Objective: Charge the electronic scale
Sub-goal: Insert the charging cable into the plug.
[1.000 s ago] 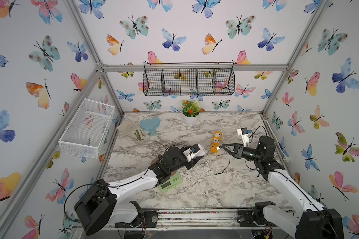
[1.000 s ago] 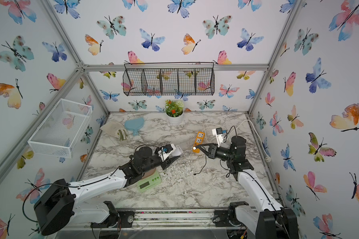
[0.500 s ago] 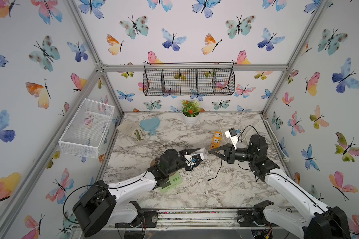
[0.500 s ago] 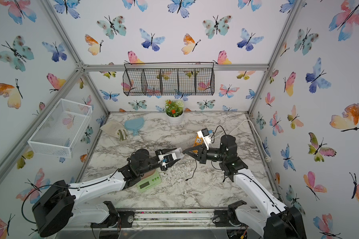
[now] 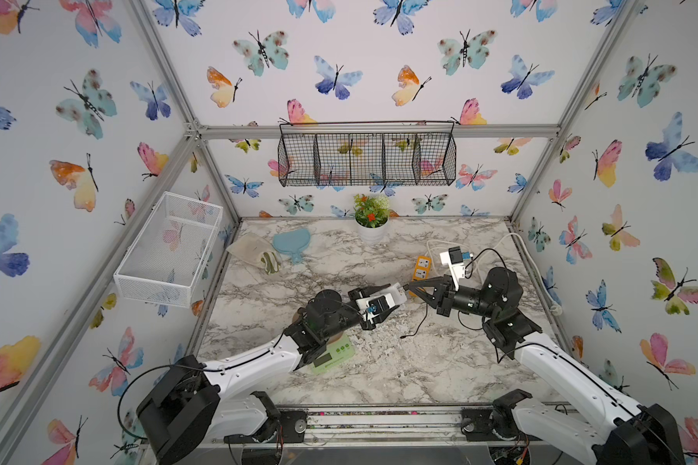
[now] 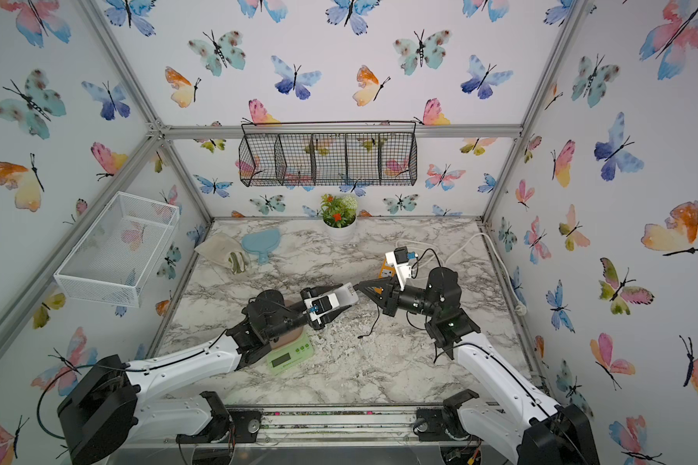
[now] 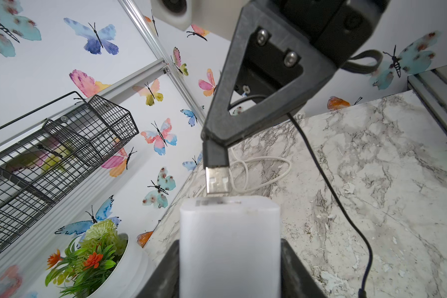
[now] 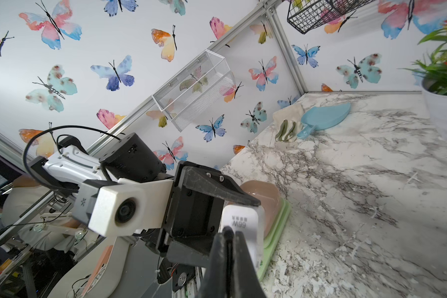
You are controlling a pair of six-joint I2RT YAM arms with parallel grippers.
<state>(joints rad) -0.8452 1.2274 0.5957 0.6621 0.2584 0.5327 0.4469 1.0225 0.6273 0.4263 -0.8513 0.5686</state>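
The left gripper (image 7: 230, 243) is squeezing a white charger block (image 7: 230, 219) between its two dark fingers (image 7: 293, 268). The fingers are standing partway apart, one on each side of the block. In the left wrist view the block is filling the bottom middle of the frame.

The right gripper (image 8: 231, 236) is pinching its fingers tight on the black end of a USB plug (image 7: 217, 178). The plug's shiny metal tip is pointing at the end of the block and meeting it, but I cannot tell if it is going in. A thin black cable (image 5: 422, 322) is hanging down from the plug. Its far end is lying on the marble table (image 5: 379, 378), apart from the scale.

In both top views the two grippers are meeting tip to tip in the middle of the frame. The electronic scale (image 5: 334, 355) is sitting on the table in the lower middle of the frame, partly under the left arm, with its dark screen facing up. In the right wrist view its beige-pink tray (image 8: 265, 191) is showing just behind the block.

An orange power strip (image 5: 421, 268) is lying right of the middle, behind the right gripper. A flower pot (image 5: 371, 231) is standing at the far edge of the table.
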